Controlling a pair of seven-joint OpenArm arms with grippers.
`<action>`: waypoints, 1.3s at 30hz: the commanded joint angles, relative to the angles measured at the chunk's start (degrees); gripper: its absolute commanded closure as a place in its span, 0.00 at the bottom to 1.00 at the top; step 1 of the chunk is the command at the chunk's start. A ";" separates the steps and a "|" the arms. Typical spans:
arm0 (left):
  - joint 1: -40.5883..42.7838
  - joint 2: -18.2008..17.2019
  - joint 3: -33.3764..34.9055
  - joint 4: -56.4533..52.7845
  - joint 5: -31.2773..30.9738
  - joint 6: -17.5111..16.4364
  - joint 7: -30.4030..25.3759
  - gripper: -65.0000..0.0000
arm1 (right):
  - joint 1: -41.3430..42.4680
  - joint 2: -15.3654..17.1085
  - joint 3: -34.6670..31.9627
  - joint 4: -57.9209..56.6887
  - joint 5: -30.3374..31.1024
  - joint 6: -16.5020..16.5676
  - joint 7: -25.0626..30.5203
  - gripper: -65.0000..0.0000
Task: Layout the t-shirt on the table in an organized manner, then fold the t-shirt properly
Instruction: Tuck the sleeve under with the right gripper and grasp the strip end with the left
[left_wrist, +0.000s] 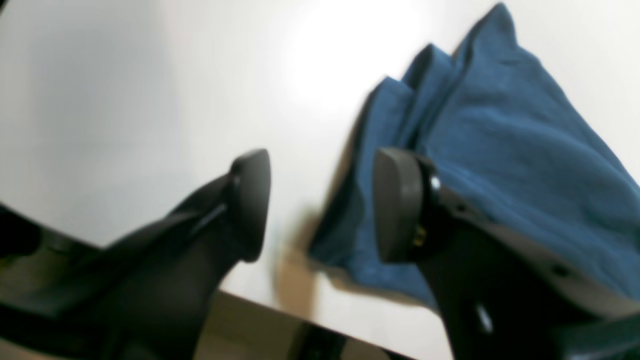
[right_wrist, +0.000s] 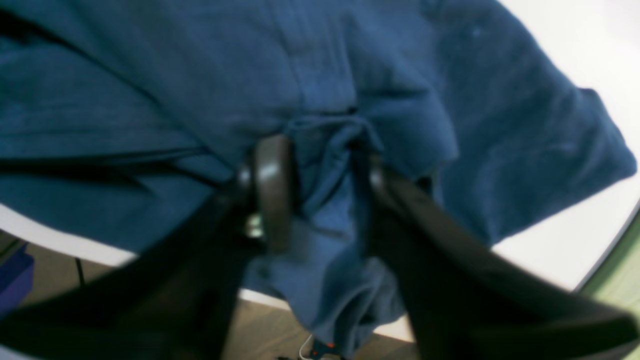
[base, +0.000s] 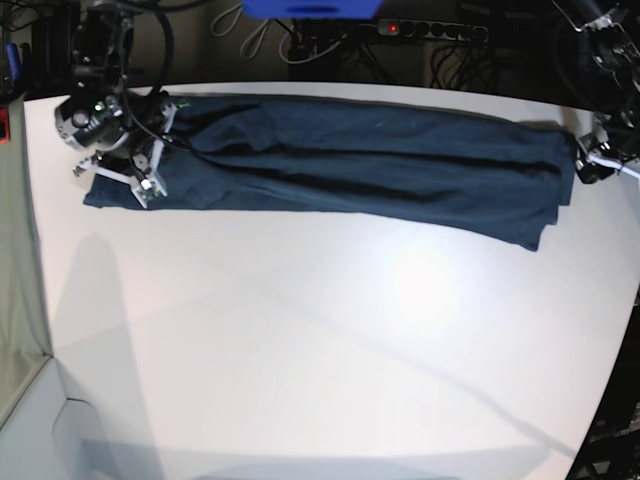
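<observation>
Only the base view shows the t-shirt (base: 350, 165) stretched lengthwise, left to right, along the table (base: 320, 350) far edge; left gripper (left_wrist: 322, 205) released beside its end; right gripper (right_wrist: 320, 190) parted around a bunched fold.

t-shirts: one t-shirt (base: 340, 165), stretched left to right along the far side
tables: one table (base: 320, 350)
my claws: two, my left gripper (left_wrist: 320, 205) and my right gripper (right_wrist: 320, 185)
fingers per claw: two on each of mine
</observation>
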 joint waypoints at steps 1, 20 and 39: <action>-0.15 -0.64 -0.23 1.19 -0.77 0.04 -0.77 0.50 | 0.29 0.35 -0.16 0.68 0.49 -0.03 0.35 0.55; -2.62 1.73 5.48 -1.01 -0.69 0.57 -0.77 0.50 | 0.29 0.26 -0.25 0.59 0.58 -0.03 0.43 0.51; -2.79 2.88 5.13 -1.19 2.30 0.66 -1.38 0.31 | 0.29 0.43 -0.25 0.59 0.58 -0.03 1.58 0.51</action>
